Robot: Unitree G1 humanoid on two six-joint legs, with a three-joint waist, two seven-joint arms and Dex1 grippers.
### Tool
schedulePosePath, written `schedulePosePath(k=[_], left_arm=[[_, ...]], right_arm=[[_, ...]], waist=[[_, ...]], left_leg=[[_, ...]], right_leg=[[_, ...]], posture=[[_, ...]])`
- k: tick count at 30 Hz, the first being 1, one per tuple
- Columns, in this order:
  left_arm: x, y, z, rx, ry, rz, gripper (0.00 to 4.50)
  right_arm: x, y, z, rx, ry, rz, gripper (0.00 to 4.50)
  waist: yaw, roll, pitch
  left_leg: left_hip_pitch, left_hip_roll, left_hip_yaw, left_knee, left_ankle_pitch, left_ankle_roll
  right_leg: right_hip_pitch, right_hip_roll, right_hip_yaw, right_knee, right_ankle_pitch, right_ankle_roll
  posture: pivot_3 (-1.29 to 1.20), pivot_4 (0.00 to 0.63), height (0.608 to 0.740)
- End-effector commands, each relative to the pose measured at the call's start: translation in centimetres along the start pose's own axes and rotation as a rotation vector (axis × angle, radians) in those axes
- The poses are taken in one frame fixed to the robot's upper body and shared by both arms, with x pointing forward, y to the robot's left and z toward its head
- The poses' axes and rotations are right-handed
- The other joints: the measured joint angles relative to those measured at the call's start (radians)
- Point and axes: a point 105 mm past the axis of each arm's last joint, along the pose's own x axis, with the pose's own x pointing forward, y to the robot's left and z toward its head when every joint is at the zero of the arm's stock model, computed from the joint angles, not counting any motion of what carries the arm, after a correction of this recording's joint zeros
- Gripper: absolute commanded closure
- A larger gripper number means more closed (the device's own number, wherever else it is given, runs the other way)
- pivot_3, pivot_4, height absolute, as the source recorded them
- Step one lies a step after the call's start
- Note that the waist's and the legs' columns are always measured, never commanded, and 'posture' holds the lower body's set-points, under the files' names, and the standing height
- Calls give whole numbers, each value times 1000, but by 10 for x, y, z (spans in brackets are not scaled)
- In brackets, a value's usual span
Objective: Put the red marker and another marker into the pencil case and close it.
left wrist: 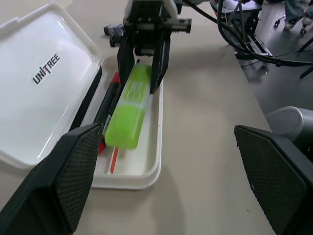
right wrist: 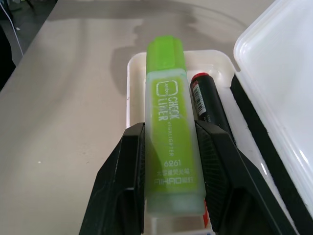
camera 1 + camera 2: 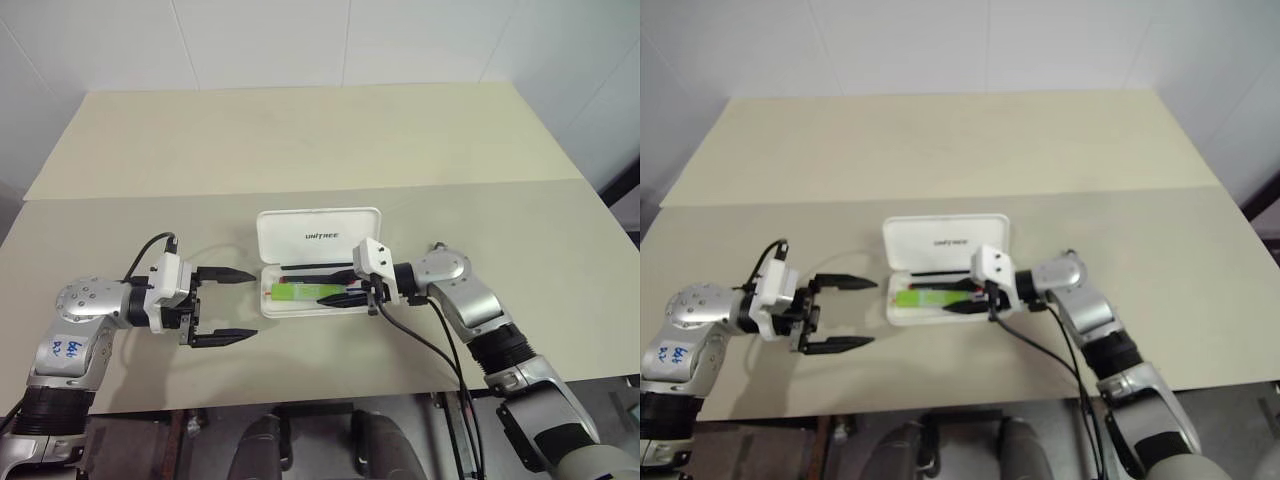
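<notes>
From the head camera, the white pencil case (image 3: 320, 262) lies lid-open near the table's front edge, the right gripper (image 3: 335, 297) over its tray, pinching the green highlighter (image 3: 300, 292). The left gripper (image 3: 226, 306) waits beside, spread wide, empty. The left wrist view has the red marker (image 1: 108, 105) already in the tray. In the right wrist view, the fingers (image 2: 122, 181) clamp the highlighter's rear; released tilted, it could ride up on the marker and jam the lid.
</notes>
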Motion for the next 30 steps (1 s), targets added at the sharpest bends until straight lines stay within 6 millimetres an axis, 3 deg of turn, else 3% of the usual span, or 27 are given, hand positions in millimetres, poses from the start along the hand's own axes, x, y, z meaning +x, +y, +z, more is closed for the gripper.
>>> schedulePosePath(k=[1,10,19,25,30], left_arm=[[-2,0,7,32,-8,11,0],[-1,1,7,34,-11,18,0],[1,3,7,34,-15,20,0],[2,2,7,32,-19,13,0],[5,2,11,24,-41,13,0]], right_arm=[[4,1,10,-45,-14,35,3382],[6,1,7,-33,-2,41,3382],[7,-9,23,-108,-46,20,82],[-4,3,59,-107,-174,39,31],[-37,16,70,-52,-204,-14,31]], waist=[[-1,0,0],[-5,0,0],[-6,0,0],[-4,0,0],[5,-1,-1]], left_leg=[[0,0,1,0,0,0],[0,2,2,2,0,-1],[0,2,2,2,0,-2],[0,2,3,1,0,-2],[0,2,2,1,0,-2]], right_leg=[[-1,0,0,1,0,0],[-3,0,-1,6,0,-1],[-5,0,-1,6,0,-1],[-5,0,0,6,0,-1],[-5,-1,-2,5,0,-2]], posture=[[0,150,740],[0,150,740],[0,150,740],[0,150,740],[0,150,740]])
